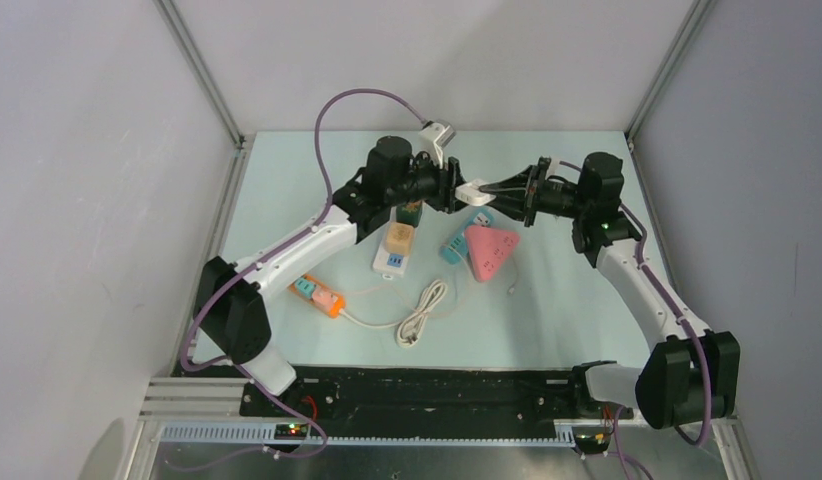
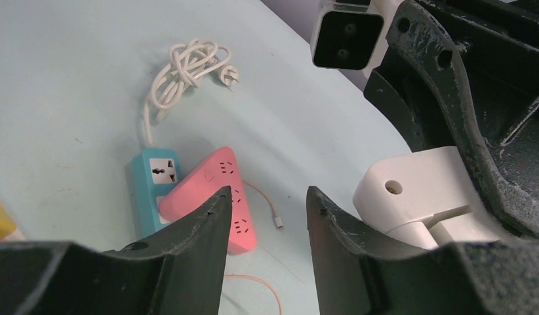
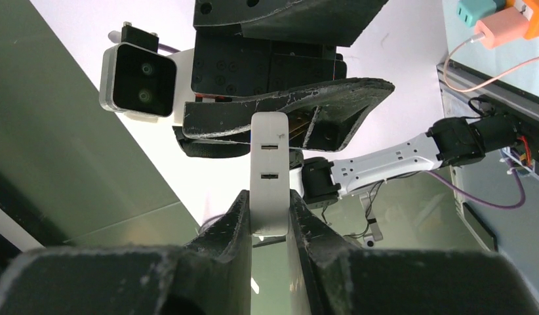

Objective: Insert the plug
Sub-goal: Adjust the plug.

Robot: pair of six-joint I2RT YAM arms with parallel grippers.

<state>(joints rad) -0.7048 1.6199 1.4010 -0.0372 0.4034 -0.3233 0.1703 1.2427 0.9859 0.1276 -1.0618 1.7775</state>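
Plug (image 1: pixel 474 188): white block, up in the air between the two arms, well above the table, slotted face turned to the right wrist camera.
Right claw (image 1: pixel 499 187): clamped tight on the plug's flat sides, pinching one end; the other end sticks out free.
Left claw (image 1: pixel 453 188): roughly half open, nothing in it; its fingertips sit just beside the free end, not yet around it.
Step in hand: looks like a mid-air hand-over or regrip.
Doing it well: the left claw should straddle the free end squarely and close before the right lets go; a skewed bite could twist the block and spoil the line-up with a socket.
Surface: smooth pale mint table (image 1: pixel 577 300); on it a pink triangular strip (image 1: pixel 490 250), a teal strip (image 1: pixel 453 246), a white strip (image 1: pixel 391 258), an orange strip (image 1: pixel 320 295) and a coiled white cable (image 1: pixel 423 312).
Room: plain grey-white panels in aluminium framing on three sides.
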